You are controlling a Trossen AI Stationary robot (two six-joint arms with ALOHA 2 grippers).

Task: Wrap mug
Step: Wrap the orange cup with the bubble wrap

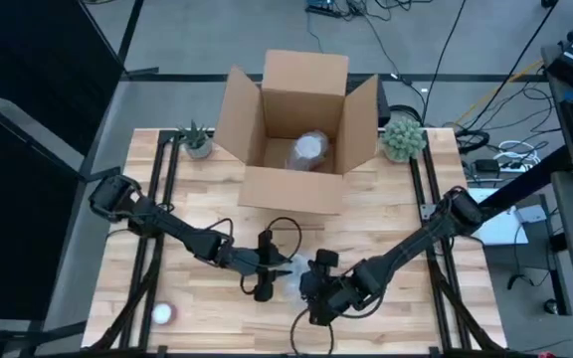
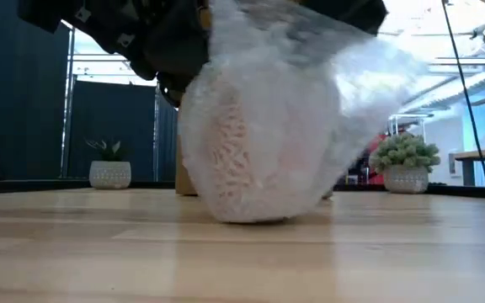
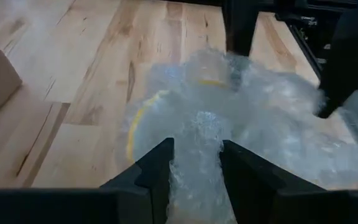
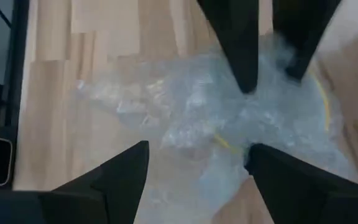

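A mug with a yellow rim sits bundled in clear bubble wrap near the middle of the table's near half. The bundle's bottom rests on the wood. My left gripper comes in from the left and is shut on a bunch of the wrap. My right gripper comes in from the right and hovers open over the wrap's loose edge; its fingers stand apart on either side of it. In the high view the two grippers, left and right, flank the bundle. My left gripper pinches a gathered bunch of bubble wrap, several layers thick, between its two fingers, on the side of the bundle facing the left arm. The fingers slant down from the table's left. The bundle stands on the table and the wrap bulges past the fingertips.
An open cardboard box stands at the far middle with a wrapped item inside. Two small potted plants stand at the far left and the far right. A small white object lies near the front left corner.
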